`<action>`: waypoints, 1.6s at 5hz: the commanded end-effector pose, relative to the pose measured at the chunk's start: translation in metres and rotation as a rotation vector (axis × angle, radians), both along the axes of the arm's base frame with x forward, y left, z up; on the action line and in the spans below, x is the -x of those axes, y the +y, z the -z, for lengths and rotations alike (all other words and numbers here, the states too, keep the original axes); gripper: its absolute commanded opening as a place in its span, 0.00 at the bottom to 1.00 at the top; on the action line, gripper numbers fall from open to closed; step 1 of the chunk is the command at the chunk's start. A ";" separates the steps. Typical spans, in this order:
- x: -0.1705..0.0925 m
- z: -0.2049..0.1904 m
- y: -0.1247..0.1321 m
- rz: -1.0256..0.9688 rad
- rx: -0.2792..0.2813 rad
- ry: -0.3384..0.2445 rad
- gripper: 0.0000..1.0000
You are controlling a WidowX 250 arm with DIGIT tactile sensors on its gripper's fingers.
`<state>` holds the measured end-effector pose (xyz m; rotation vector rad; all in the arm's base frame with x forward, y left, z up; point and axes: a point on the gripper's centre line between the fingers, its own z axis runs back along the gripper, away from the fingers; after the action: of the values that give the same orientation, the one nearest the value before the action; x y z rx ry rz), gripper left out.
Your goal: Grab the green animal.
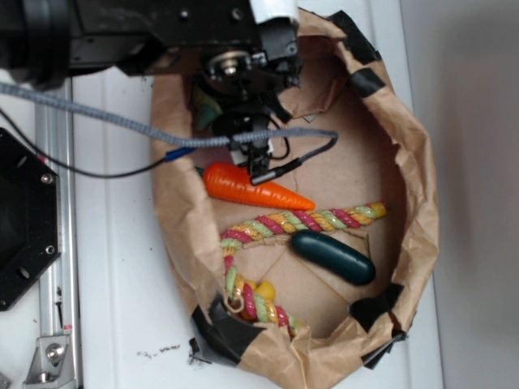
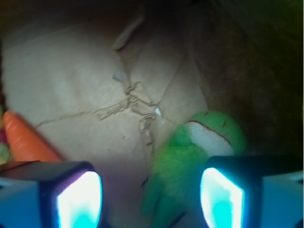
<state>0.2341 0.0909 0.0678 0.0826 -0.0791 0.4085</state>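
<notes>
The green animal [image 2: 183, 166] is a fuzzy lime-green plush with a white patch. In the wrist view it lies on the brown paper floor, between my two fingers and close to the right one. In the exterior view only a green bit of the animal [image 1: 207, 112] peeks out under the arm at the back of the paper nest. My gripper [image 2: 151, 197] is open, its fingers standing on either side of the plush's lower body with a wide gap on the left. From outside the gripper [image 1: 243, 121] is mostly hidden by the arm and cables.
An orange carrot [image 1: 251, 186] lies just in front of the gripper, seen as the carrot [image 2: 26, 140] at the wrist view's left. A striped rope [image 1: 300, 220], a dark green cucumber-like toy [image 1: 332, 256] and a yellow piece [image 1: 263, 289] sit nearer. Crumpled paper walls [image 1: 418, 203] ring the nest.
</notes>
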 end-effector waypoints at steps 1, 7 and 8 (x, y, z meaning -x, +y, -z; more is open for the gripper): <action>-0.009 0.021 0.016 -0.176 -0.056 0.026 1.00; -0.007 0.044 0.030 -0.128 -0.028 0.096 0.00; -0.011 0.034 0.027 -0.101 -0.025 0.075 0.00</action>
<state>0.2456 0.1067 0.0308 0.1304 0.0225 0.5173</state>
